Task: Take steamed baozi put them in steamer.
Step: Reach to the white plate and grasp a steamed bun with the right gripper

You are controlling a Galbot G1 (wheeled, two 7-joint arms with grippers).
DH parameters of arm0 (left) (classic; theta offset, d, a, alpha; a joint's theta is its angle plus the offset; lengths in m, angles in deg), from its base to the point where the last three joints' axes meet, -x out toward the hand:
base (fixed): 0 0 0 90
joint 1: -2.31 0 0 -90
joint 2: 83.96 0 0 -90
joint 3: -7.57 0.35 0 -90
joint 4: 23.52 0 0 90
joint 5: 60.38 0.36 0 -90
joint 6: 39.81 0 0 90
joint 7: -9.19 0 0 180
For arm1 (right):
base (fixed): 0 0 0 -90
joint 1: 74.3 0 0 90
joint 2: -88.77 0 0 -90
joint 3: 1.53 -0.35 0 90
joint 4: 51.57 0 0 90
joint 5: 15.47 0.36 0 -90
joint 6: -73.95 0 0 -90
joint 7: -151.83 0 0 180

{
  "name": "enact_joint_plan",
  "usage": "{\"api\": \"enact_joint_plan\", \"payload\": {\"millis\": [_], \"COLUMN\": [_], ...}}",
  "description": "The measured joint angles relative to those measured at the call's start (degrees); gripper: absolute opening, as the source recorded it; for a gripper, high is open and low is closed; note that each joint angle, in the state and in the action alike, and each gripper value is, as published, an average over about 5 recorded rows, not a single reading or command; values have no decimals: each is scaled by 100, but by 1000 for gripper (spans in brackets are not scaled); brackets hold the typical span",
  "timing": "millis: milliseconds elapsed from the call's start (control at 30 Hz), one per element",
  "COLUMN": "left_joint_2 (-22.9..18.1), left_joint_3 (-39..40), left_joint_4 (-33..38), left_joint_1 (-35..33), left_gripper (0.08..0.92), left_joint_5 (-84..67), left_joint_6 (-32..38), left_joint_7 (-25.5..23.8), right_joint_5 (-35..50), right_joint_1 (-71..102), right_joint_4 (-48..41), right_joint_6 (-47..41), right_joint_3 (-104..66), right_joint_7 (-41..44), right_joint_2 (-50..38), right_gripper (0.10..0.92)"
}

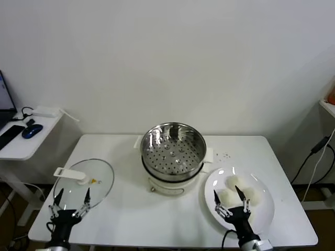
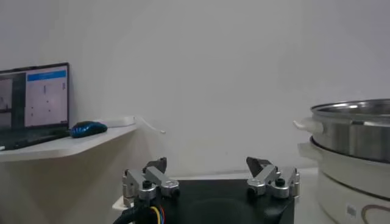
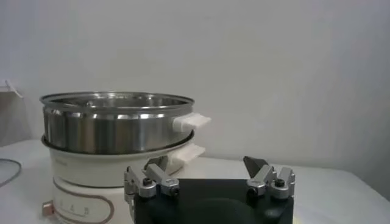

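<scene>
The steamer [image 1: 173, 148] stands bare on the table [image 1: 125, 219]; the baozi [image 1: 238, 191] lie on a white plate [image 1: 261, 214]. Right gripper [image 1: 230, 200] hovers above them, fingers wide. Left gripper [image 1: 72, 197] hovers over the glass lid [image 1: 99, 180], fingers wide too.

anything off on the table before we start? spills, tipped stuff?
Nothing stands out. The steamer sits upright and empty on its cooker base, the glass lid lies flat to its left, and the baozi are piled on the white plate. Both grippers hover open at the near edge.

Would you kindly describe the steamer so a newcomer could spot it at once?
On the white table, look at the middle near the back edge. The steamer is the shiny round metal basket with a perforated bottom on a white cooker base, unlike the flat glass lid and white plate flanking it.
</scene>
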Motion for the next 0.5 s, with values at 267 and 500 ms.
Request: {"api": "enact_joint_plan", "payload": {"millis": [267,500], "left_joint_2": [19,72], "left_joint_3": [45,74], "left_joint_4": [-36,-35], "left_joint_1": [55,92], "left_gripper": [823,823], "left_joint_5": [7,5], "left_joint_6": [15,17], "left_joint_7": [23,25], "right_joint_5": [184,241], "right_joint_1": [-649,-1545], "right_joint_4": [-179,-691], "right_joint_6": [-520,-997], "right_joint_3": [-160,-51], "right_joint_7": [674,1775], "right_joint_2": [-733,-1792], "right_gripper": [823,823]}}
